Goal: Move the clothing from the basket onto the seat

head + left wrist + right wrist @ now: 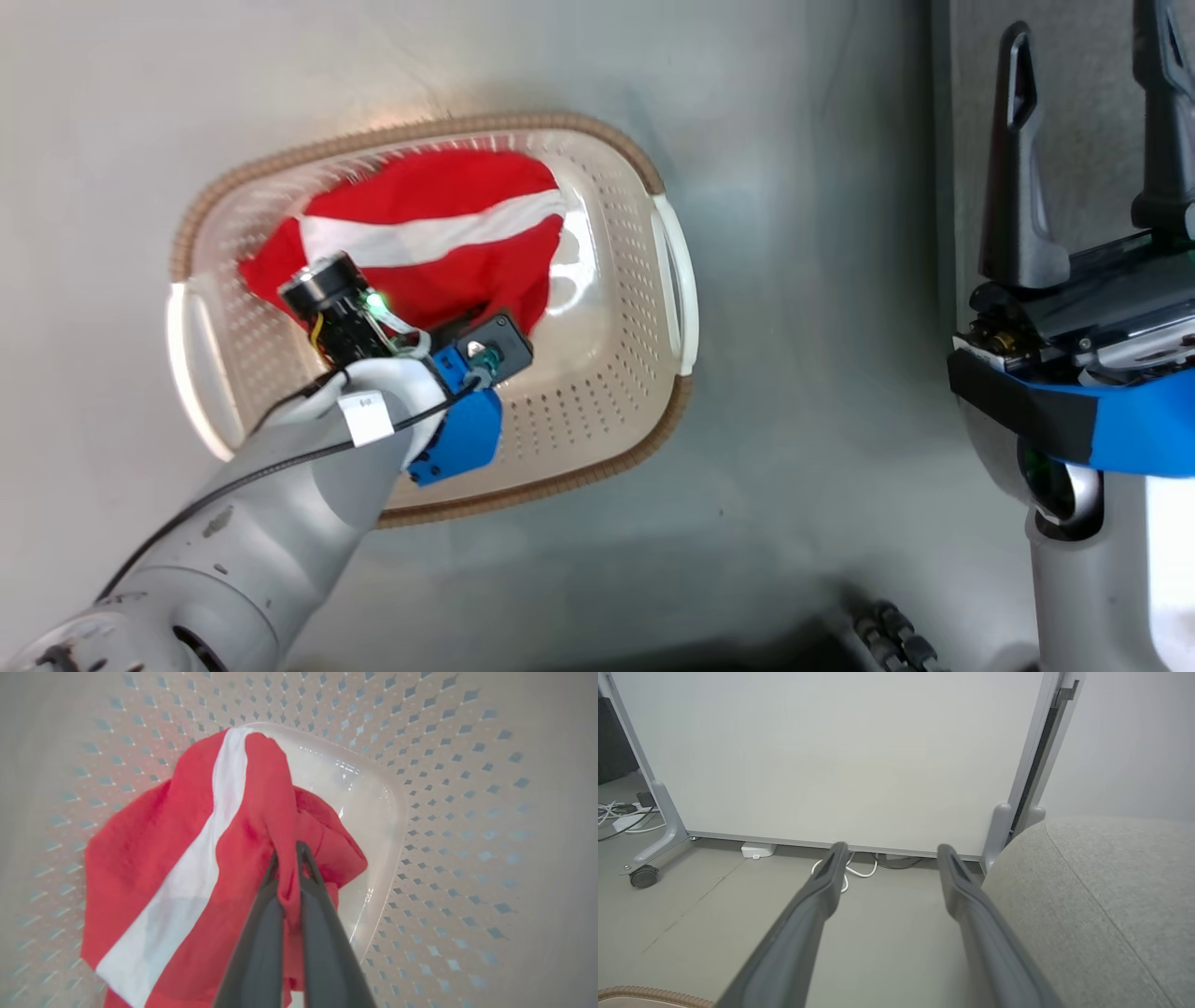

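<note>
A red garment with a broad white stripe, the clothing (439,233) (187,858), lies bunched in the cream perforated basket (607,373) (444,812) on the floor. My left gripper (288,851) reaches down into the basket and is shut on a fold of the red cloth, which is pinched between its two dark fingers (261,933). In the head view its fingertips are hidden under the wrist (373,327). My right gripper (1092,37) (889,851) stands open and empty at the far right, beside the grey seat (1101,905) (1074,112).
A pale grey partition panel (831,756) on castors (643,876) stands behind, with white cables (850,870) at its foot. The basket's brown rim (649,995) shows at the lower left of the right wrist view. Bare grey floor (794,513) surrounds the basket.
</note>
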You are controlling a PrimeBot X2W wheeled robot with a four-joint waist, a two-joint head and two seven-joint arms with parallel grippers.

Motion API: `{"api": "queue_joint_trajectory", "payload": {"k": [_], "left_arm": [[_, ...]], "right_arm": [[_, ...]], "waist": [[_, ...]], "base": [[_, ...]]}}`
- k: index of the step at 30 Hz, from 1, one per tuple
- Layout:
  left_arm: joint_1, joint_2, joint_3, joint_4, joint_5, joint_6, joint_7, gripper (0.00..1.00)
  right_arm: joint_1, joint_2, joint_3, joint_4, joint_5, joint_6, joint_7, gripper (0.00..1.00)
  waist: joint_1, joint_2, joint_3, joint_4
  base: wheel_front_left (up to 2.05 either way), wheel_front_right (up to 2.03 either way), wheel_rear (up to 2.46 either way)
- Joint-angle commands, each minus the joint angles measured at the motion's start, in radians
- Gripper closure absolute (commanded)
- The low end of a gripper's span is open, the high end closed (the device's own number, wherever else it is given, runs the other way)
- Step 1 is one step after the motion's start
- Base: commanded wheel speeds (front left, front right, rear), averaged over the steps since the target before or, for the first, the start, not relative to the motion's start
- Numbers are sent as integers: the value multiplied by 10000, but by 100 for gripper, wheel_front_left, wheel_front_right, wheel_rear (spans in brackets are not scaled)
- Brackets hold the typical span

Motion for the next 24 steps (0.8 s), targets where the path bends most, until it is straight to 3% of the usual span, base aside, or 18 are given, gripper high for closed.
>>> {"api": "queue_joint_trajectory", "payload": {"k": [1, 13, 24], "left_arm": [[84, -43, -16, -35, -147, -12, -135, 100], [829, -285, -18, -495, -1381, -12, -829, 100], [1364, 221, 800, -2107, -2003, -11, -878, 100]], "right_arm": [[-19, -1, -18, 112, 31, 3, -4, 0], [398, -2, -90, 954, -38, 1, -4, 0], [952, -2, -157, 1482, 77, 1, -3, 0]], "waist": [[0, 0, -484, 205], [0, 0, -2739, 735], [0, 0, -4437, 1014]], "base": [[0, 0, 0], [0, 0, 0], [0, 0, 0]]}}
